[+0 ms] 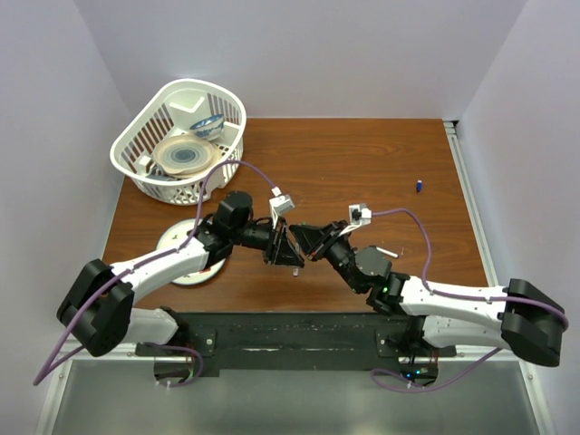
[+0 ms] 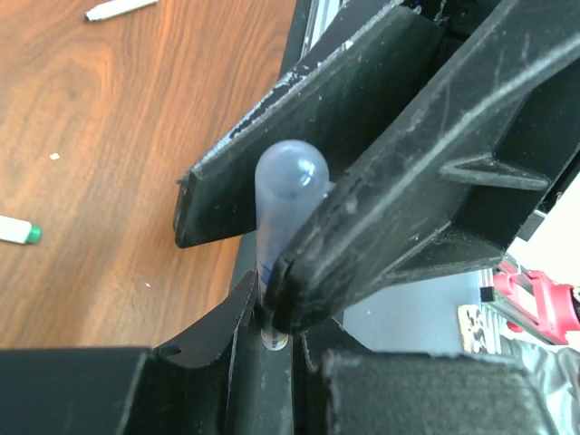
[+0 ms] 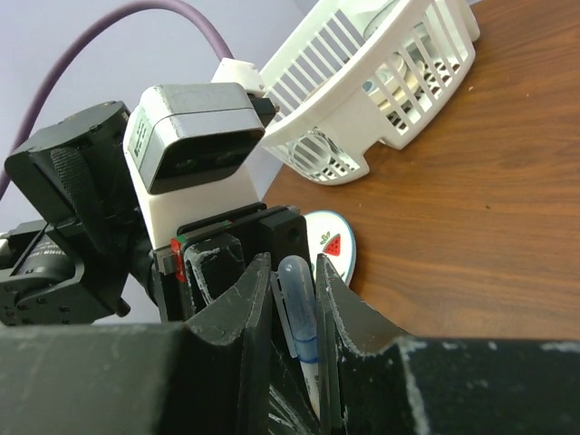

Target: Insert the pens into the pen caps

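Note:
My two grippers meet tip to tip over the table's middle. My left gripper is shut on a pen. My right gripper is shut on the same pen, around the base of the translucent grey-purple cap that sits on its tip. The blue cap stands alone at the far right. A second white pen lies by the right arm. The left wrist view shows a pen with a green end and another white pen on the wood.
A white basket holding dishes stands at the back left. A round plate with a watermelon print lies under the left arm. A purple cable loops over each wrist.

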Motion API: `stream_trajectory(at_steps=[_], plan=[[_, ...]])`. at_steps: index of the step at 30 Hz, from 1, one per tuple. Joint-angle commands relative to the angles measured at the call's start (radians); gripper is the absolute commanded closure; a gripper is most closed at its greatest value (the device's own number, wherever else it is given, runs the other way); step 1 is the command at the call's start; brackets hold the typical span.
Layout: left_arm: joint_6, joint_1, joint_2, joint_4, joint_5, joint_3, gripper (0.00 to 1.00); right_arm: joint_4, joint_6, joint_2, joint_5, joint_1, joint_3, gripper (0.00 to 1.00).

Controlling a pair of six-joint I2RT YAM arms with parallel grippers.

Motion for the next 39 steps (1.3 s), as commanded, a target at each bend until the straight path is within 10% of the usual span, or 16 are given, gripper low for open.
stream_trajectory(at_steps=[1, 16, 26, 37, 39], plan=[[-0.004, 0.155, -0.071, 0.525, -0.473, 0.25, 1.0, -0.506, 0.13, 0.022, -0.449, 0.228, -0.087, 1.0], [-0.04, 0.207, -0.093, 0.546, -0.432, 0.205, 1.0, -0.46, 0.136, -0.03, -0.394, 0.247, -0.117, 1.0], [-0.029, 0.208, -0.159, 0.47, -0.404, 0.127, 1.0, -0.829, 0.081, -0.292, -0.209, 0.245, 0.026, 0.99], [-0.195, 0.011, -0.156, 0.098, -0.711, -0.081, 1.0, -1.171, -0.05, -0.404, 0.081, 0.245, 0.342, 0.38], [-0.282, -0.048, -0.133, 0.109, -0.787, -0.144, 1.0, -1.207, -0.037, -0.407, 0.112, 0.245, 0.351, 0.14]])
